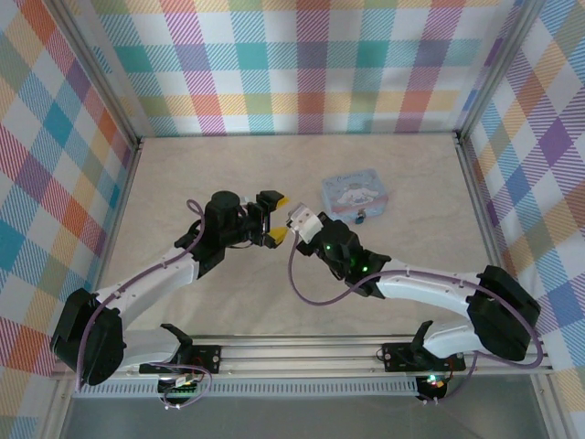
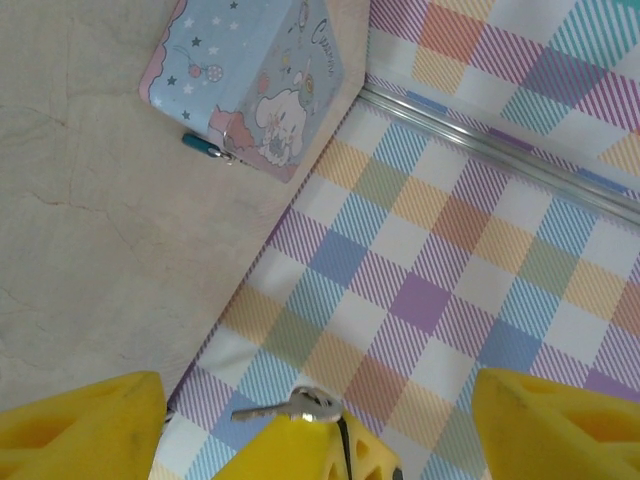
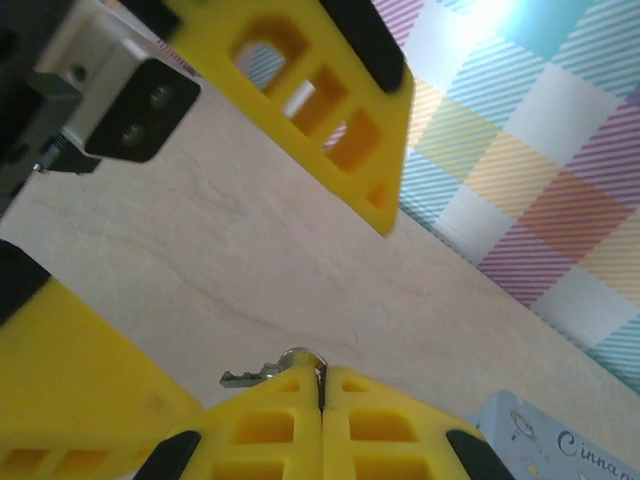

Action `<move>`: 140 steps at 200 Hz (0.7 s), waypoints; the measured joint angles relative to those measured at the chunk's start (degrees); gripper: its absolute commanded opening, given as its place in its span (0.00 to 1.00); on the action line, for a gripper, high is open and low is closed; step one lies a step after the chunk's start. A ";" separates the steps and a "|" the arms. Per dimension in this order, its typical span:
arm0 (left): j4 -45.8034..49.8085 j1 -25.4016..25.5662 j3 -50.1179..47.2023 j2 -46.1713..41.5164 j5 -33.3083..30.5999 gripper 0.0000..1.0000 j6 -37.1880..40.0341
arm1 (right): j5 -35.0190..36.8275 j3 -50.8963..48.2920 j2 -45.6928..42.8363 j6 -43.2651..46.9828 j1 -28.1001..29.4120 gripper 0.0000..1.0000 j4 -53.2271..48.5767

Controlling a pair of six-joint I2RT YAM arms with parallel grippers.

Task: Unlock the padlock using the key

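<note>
In the overhead view the black-and-white left arm (image 1: 155,274) reaches from the lower left of the frame to the middle. There the left gripper (image 1: 277,219) has its yellow jaws spread, one above the other in the picture. Just right of it the right gripper (image 3: 320,405) meets it tip to tip over the pale marbled desk (image 1: 228,165).

The right wrist view shows the right gripper's yellow jaws pressed together at the bottom centre of the frame. They pinch the small silver metal key (image 3: 262,372) by its round head, and the toothed blade sticks out to the left.

In the left wrist view the same key (image 2: 285,407) sits low in the middle of the frame. It lies between the two spread yellow fingers (image 2: 80,430) in the bottom corners and touches neither.

Further right in the overhead view, above the right arm's wrist, the light-blue rectangular cartoon-printed tin box (image 1: 356,192) lies flat on the desk. The tiny blue padlock with a silver shackle (image 2: 203,146) lies on the desk against the tin's side, in the upper left of the left wrist frame. Its shackle is at the tin's clasp, though I cannot tell whether it passes through. Overhead, the padlock (image 1: 363,218) is a dark speck just below the tin's lower edge, apart from both grippers. The pastel checked wall (image 1: 302,64) closes the desk in behind and at both sides.
</note>
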State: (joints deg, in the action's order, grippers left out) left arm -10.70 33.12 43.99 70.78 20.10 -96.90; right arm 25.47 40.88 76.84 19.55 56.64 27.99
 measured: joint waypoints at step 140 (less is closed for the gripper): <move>1.66 0.13 -0.31 -0.02 -2.19 0.39 -1.77 | -3.43 -2.56 -1.60 2.36 1.60 0.00 1.51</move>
State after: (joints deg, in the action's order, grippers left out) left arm -9.04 33.26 43.68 70.76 17.91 -98.67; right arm 22.04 38.33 75.24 21.91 58.24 29.50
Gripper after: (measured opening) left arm 0.425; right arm 0.051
